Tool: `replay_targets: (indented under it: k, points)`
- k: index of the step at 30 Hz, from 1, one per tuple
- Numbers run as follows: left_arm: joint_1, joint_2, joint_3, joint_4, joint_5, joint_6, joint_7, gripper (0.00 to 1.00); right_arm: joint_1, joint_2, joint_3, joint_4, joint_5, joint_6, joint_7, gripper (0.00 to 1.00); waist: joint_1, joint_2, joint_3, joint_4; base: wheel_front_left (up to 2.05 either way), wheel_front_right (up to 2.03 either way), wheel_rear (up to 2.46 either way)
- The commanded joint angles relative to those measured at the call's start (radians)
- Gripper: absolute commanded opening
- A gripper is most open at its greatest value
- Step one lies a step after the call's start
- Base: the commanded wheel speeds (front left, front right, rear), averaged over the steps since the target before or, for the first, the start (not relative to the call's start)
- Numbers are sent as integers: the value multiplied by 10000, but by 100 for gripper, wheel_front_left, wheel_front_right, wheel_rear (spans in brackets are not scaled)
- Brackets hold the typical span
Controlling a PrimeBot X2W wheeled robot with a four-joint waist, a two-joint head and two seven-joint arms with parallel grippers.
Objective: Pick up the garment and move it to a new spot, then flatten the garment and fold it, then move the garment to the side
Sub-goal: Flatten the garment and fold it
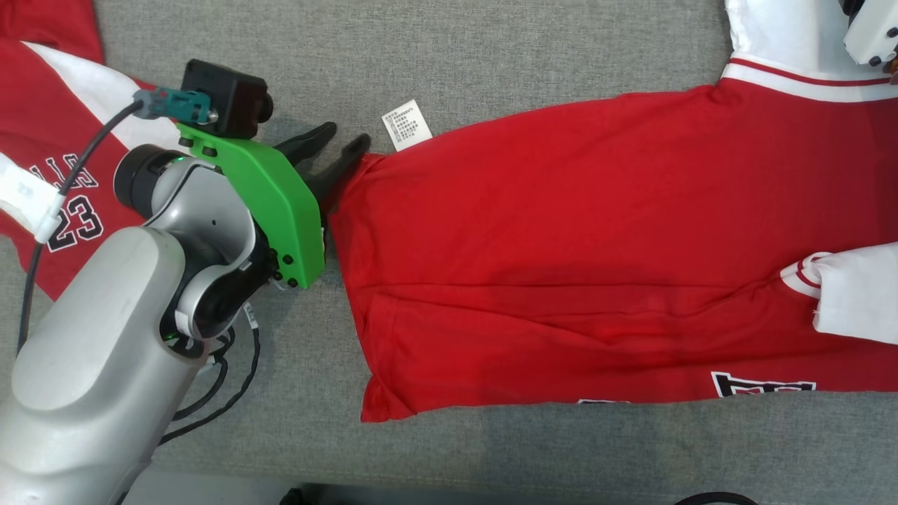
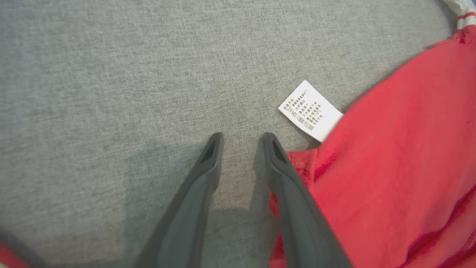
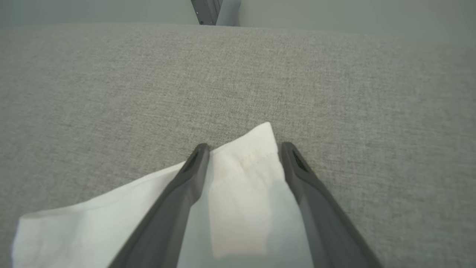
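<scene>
Head view: the red garment (image 1: 596,231) lies spread on the grey cushion (image 1: 491,56), its hem end toward the robot's left and its white sleeve (image 1: 786,35) at its far right corner. A care label (image 1: 405,125) sticks out from the garment's far edge, near the hem corner. The left arm comes in from the near left of the garment, silver forearm (image 1: 91,365) angled up toward it, wrist bent, with a green bracket (image 1: 273,203) carrying a black camera (image 1: 224,98). The left gripper (image 1: 333,151) points at the garment's far hem corner. Its two fingers are spread and hold nothing, and the nearer one reaches the cloth edge. A second red garment (image 1: 42,105) printed with 23 lies well to the left of the first.

Left wrist view: the left gripper (image 2: 242,138) sits low over the cushion (image 2: 111,93), fingers parted with bare cushion between them. One finger lies along the garment's (image 2: 390,167) corner. The care label (image 2: 310,111) is just beyond that fingertip.

Right wrist view: the right gripper (image 3: 245,147) reaches flat over the cushion (image 3: 111,93). Its fingers are wide apart and straddle the end of the white sleeve (image 3: 241,175), which lies loose between them.
</scene>
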Motion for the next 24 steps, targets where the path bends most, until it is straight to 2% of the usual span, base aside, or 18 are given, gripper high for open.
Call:
replay_targets:
  k: [1, 2, 3, 9, 16, 24]
  points:
    - [327, -27, -237, 204, -87, 10, 186, 49, 94, 51, 125, 166, 69, 0, 10, 100, 0, 0, 10, -23, 0, 0, 0]
    - [274, -78, -119, 141, -104, 63, 43, 82, 94, 30, 214, 214, 104, 0, -17, 100, 0, 0, 9, -34, 0, 0, 0]
    - [215, -87, 8, 92, -144, 91, -41, 100, 81, 8, 287, 273, 130, 0, -46, 100, 0, 0, -1, -43, 0, 0, 0]
    - [278, 104, 210, -307, -686, -59, 306, 100, 60, -138, 631, 596, 371, -8, -207, 100, 0, 0, -82, -42, 0, 0, 0]
    - [392, 399, 472, -992, -889, 22, 324, 100, -2, -161, 1096, 731, 633, -6, -244, 100, 0, 0, -43, 39, 0, 0, 0]
    - [799, 446, 105, -1276, -1081, -74, 666, 100, -63, -261, 1514, 871, 807, 1, -255, 100, 0, 0, 9, 99, 0, 0, 0]
